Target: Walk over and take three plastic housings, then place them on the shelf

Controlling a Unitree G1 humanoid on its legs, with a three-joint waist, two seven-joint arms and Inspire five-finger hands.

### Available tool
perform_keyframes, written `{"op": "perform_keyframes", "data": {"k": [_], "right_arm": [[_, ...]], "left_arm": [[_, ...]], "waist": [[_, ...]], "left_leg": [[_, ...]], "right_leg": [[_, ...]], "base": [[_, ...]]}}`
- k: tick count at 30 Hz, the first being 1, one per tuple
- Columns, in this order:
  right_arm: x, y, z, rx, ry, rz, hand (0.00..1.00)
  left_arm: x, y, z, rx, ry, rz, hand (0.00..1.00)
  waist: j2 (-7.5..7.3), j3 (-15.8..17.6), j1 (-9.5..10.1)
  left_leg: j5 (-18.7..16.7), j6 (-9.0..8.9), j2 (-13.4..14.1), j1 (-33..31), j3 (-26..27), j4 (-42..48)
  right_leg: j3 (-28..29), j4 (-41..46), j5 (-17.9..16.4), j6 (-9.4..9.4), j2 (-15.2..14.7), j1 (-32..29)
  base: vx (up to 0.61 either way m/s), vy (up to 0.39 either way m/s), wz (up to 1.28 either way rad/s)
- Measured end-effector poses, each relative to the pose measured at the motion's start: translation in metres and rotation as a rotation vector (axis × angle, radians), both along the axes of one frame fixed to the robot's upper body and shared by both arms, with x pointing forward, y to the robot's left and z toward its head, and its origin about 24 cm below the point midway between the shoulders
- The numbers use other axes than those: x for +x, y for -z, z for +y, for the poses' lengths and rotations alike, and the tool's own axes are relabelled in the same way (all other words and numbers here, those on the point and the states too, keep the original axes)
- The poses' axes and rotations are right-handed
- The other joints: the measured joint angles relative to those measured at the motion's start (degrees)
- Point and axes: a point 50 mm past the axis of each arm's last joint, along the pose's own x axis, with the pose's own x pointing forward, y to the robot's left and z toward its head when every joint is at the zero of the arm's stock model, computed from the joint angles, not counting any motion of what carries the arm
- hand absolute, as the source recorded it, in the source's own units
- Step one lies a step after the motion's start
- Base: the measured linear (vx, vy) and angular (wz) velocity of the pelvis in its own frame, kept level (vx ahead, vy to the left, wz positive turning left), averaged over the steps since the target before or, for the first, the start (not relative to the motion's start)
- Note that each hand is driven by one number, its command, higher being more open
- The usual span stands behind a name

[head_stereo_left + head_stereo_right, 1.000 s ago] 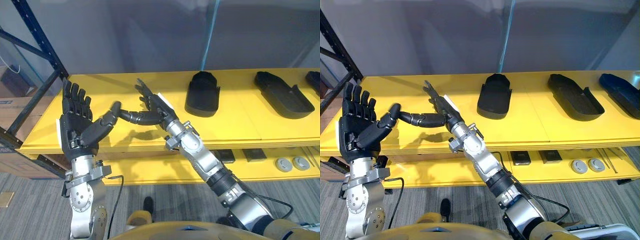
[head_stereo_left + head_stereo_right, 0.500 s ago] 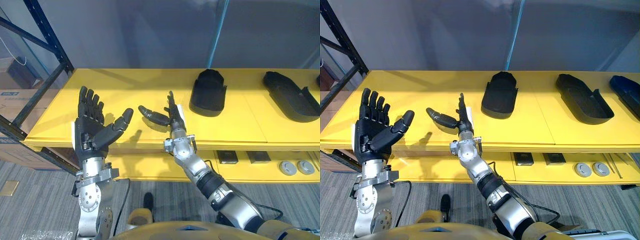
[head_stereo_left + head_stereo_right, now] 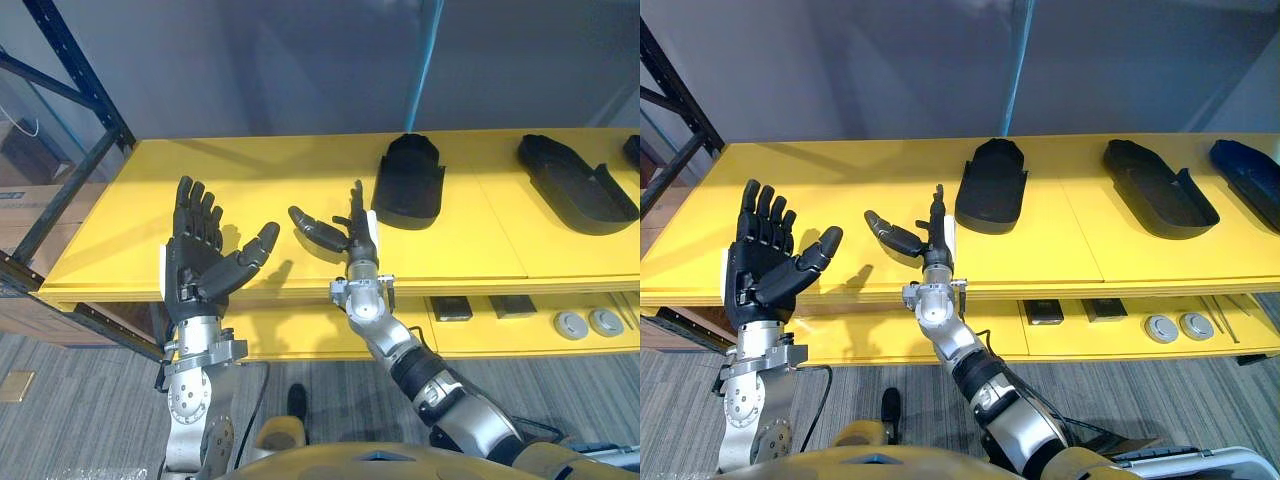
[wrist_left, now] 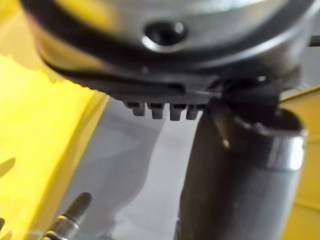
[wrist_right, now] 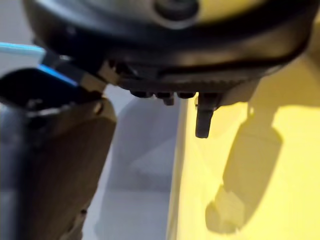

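Observation:
Three black plastic housings lie on the yellow shelf (image 3: 250, 170): one (image 3: 408, 183) at the middle, a second (image 3: 577, 183) to the right, and a third (image 3: 1250, 180) at the far right edge. My left hand (image 3: 196, 262) is raised before the shelf's front left, palm facing right, fingers straight, holding nothing. My right hand (image 3: 350, 232) is upright beside it, fingers straight and thumb out to the left, also empty, a short way in front and left of the middle housing.
A dark blue rack upright (image 3: 75, 75) stands at the left. A lower yellow shelf holds small black blocks (image 3: 451, 310) and two round grey parts (image 3: 587, 322). A cardboard box (image 3: 25, 205) sits at far left. Grey carpet (image 3: 90, 400) lies below.
The right hand has swung upright and drawn back from the shelf. The left hand has moved right. The camera has shifted a little.

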Motion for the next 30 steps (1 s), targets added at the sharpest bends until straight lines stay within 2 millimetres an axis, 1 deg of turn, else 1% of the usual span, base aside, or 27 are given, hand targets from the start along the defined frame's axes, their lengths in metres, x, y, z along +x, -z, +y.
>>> {"op": "perform_keyframes", "data": {"k": [7,12,16,21,27,30], "right_arm": [[-0.005,0.001,0.004,0.021,-0.007,0.000,1.00],[-0.009,0.003,0.002,0.017,-0.002,-0.010,1.00],[-0.009,0.003,0.001,0.023,0.002,-0.009,1.00],[-0.007,0.003,-0.002,0.030,0.017,-0.007,1.00],[-0.009,0.003,-0.010,0.054,0.053,-0.005,1.00],[-0.009,0.003,-0.013,0.062,0.067,-0.006,1.00]], "left_arm": [[0.001,0.002,-0.009,-0.008,0.041,0.006,1.00],[0.001,0.002,-0.010,-0.006,0.059,0.002,1.00],[0.001,0.002,-0.015,-0.012,0.084,0.002,1.00],[0.001,0.002,-0.016,-0.009,0.091,0.005,1.00],[0.001,0.012,-0.015,-0.009,0.089,0.055,1.00],[0.001,0.012,-0.016,-0.010,0.089,0.057,1.00]], "waist": [[-0.05,0.0,-0.29],[-0.15,0.0,-0.29],[-0.24,0.1,-0.36],[-0.44,0.1,-0.60],[-0.54,0.0,-1.20],[-0.59,0.0,-1.51]], "left_leg": [[-0.3,0.02,0.0,0.2,1.1,0.0],[-0.4,-0.06,0.0,0.3,1.5,0.0],[-0.4,-0.06,0.1,0.3,1.8,0.0],[-0.4,-0.05,0.1,0.3,2.0,0.0],[-0.4,-0.03,0.0,0.3,2.1,0.0],[-0.4,-0.02,0.0,0.5,2.3,0.0]], "right_leg": [[1.1,0.0,0.1,0.04,-0.2,-0.4],[1.5,0.1,0.1,0.05,-0.3,-0.6],[1.7,0.1,0.2,0.07,-0.4,-0.8],[2.1,0.2,0.3,0.12,-0.4,-1.0],[2.3,0.4,0.3,0.14,-0.5,-1.2],[2.5,0.5,0.3,0.14,-0.6,-1.2]], "base": [[0.01,-0.020,-0.07],[-0.01,-0.015,-0.03],[-0.01,-0.011,-0.04],[0.00,-0.001,-0.01],[0.00,-0.002,-0.01],[0.00,-0.003,-0.01]]}}
